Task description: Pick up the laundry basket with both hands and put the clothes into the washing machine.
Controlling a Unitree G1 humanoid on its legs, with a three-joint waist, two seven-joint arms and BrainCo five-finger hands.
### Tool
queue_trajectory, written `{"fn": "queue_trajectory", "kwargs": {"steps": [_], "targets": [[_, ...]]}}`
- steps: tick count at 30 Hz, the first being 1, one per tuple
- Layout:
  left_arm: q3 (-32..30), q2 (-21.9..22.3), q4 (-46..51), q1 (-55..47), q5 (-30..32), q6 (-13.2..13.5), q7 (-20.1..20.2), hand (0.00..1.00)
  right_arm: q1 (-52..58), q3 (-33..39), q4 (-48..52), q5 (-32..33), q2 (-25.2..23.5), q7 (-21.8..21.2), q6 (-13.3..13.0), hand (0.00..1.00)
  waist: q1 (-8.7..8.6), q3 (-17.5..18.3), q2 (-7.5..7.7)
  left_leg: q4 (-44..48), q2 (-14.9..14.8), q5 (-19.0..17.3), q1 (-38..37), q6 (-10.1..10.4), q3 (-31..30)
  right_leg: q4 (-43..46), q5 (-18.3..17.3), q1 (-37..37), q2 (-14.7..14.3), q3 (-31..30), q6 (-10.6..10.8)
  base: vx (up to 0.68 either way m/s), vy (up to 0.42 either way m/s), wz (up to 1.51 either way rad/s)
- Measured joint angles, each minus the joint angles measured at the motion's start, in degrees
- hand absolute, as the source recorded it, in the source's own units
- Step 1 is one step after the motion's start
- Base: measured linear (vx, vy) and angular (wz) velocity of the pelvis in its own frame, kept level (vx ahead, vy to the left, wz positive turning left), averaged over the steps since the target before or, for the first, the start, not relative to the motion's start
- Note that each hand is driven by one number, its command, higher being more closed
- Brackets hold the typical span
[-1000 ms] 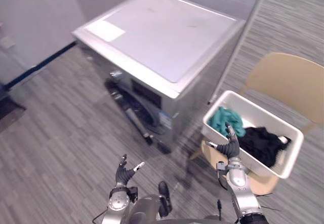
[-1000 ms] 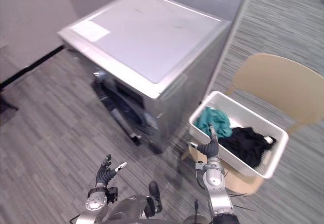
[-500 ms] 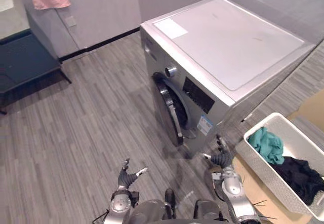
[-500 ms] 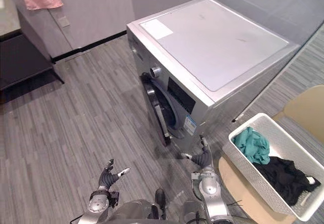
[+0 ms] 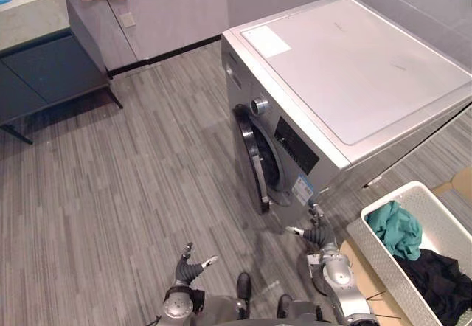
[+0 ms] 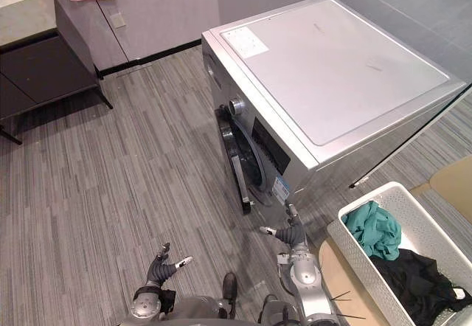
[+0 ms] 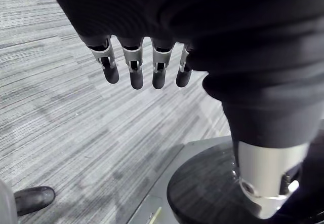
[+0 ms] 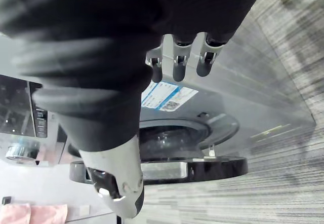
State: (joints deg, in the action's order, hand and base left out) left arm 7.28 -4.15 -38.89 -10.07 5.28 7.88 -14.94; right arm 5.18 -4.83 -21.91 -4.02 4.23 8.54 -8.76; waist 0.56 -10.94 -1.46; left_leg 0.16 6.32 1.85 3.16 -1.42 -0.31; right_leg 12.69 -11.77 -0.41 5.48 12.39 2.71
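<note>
Both hands were found empty, with the fingers loosely extended and nothing held. The left hand (image 5: 189, 267) was held low over the floor (image 5: 133, 193). The right hand (image 6: 293, 234) was held just in front of the lower corner of the washing machine (image 6: 332, 68), as was also seen past its fingers (image 8: 177, 62) in the right wrist view.

The laundry basket (image 6: 360, 265) was located to the robot's right on a chair (image 6: 333, 268), beside the machine and apart from both hands. One teal garment (image 6: 372, 230) and one black garment (image 6: 413, 278) were contained in it. The machine door (image 6: 240, 162) was seen swung partly open.

The lifting step was judged not yet begun. The following faults were judged possible:

- Collision: the right hand was close to the machine corner and the door edge, so a reach toward the basket could be obstructed.
- Uneven lift: the basket lay well to one side, so the left hand would have to travel much farther. If only one rim were gripped, the basket could be tipped and the clothes spilled onto the floor.
- Slippage: the basket could be pushed along or off the chair seat.
- Blocked loading: the door opening could prove too narrow.
</note>
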Motion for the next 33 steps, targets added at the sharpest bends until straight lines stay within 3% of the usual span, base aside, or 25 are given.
{"fn": "queue_trajectory", "kwargs": {"steps": [5,9,11,13,18,20,23,26,30,33], "targets": [[-0.18,-0.55,-0.49,0.04,-0.15,0.02,-0.02,0.0,-10.2,-0.67,-5.79,3.96,0.93,0.06,-0.07,0.0,0.27,-0.51,-1.04,-1.92,-0.86,3.09,3.32,1.15,-2.72,0.17,0.85,-3.36,-0.85,2.87,-1.24,-0.07,-0.09,0.28],[-0.27,-0.52,-0.16,0.36,-0.97,0.11,-0.12,0.0,-20.11,-0.37,-10.82,6.9,2.68,1.0,-0.21,0.0,1.35,-2.48,-3.78,-2.02,-1.29,4.55,7.1,1.62,-4.51,1.88,1.55,-7.07,-1.22,4.72,-1.77,-0.07,-0.029,0.24],[-0.69,-0.45,0.16,1.76,-1.9,0.34,-0.18,0.0,-24.81,-0.04,-13.08,8.19,4.53,1.9,-0.18,0.0,3.5,-4.28,-5.52,-2.03,-1.31,4.71,9.01,1.66,-5.04,4.3,1.14,-9.89,-0.91,5.1,-2.17,-0.11,-0.014,0.11],[-1.61,-0.53,0.3,2.56,-2.58,0.55,-0.38,0.0,-28.5,1.03,-14.06,8.6,5.66,3.3,0.13,0.0,3.39,-5.91,-6.37,-2.04,-1.26,4.57,10.43,1.47,-4.88,6.03,0.59,-11.5,-0.26,6.44,-2.25,-0.11,-0.026,0.31],[-2.42,-0.51,2.31,2.51,-3.79,1.51,-1.61,0.0,-40.06,5.37,-18.22,9.22,8.44,6.71,0.34,0.0,3.94,-10.12,-6.45,-2.1,-0.6,6.98,14.17,1.44,-4.43,12.4,-2.15,-17.25,1.77,7.36,-2.59,-0.06,-0.041,0.24],[-2.41,-0.49,3.7,2.43,-4.93,1.64,-1.94,0.0,-44.58,6.66,-19.71,11.32,9.1,8.2,0.34,0.0,5.19,-11.17,-6.59,-2.07,-0.27,7.83,16.24,1.42,-4.75,14.23,-2.64,-19.91,2.5,7.74,-2.85,-0.04,-0.062,0.16],[-2.37,-0.45,4.68,2.43,-5.51,2.24,-2.27,0.0,-48.37,6.71,-22.31,13.73,11.47,9.05,0.35,0.0,5.76,-11.91,-7.01,-2.08,0.04,8.68,17.89,0.69,-6.03,15.14,-2.89,-21.48,2.72,8.03,-3.01,-0.01,-0.053,0.25],[-2.34,-0.51,4.66,2.49,-5.99,2.64,-2.78,0.0,-49.62,4.27,-22.79,15.91,14.36,7.33,-1.47,0.0,6.39,-12.55,-7.01,-2.02,0.21,9.15,19.66,0.19,-6.67,15.58,-2.89,-23.35,2.76,8.08,-3.03,-0.03,-0.043,0.03],[-1.47,-0.53,4.65,5.13,-7.01,3.01,-2.82,0.0,-53.88,0.34,-23.98,19.17,17.42,5.21,-1.83,0.0,6.1,-13.12,-7.96,-2.06,0.2,9.91,22.51,1.22,-8.4,15.99,-2.67,-26.02,2.76,9.18,-3.35,-0.09,-0.023,0.08],[0.26,-0.52,4.97,7.28,-7.06,3.97,-2.89,0.0,-57.06,-3.49,-24.1,20.26,16.91,6.22,-1.35,0.0,6.57,-13.61,-9.05,-2.21,-0.19,9.93,24.01,1.39,-10.78,15.06,-2.46,-26.42,2.57,12.2,-3.59,-0.14,-0.047,0.19]]}}
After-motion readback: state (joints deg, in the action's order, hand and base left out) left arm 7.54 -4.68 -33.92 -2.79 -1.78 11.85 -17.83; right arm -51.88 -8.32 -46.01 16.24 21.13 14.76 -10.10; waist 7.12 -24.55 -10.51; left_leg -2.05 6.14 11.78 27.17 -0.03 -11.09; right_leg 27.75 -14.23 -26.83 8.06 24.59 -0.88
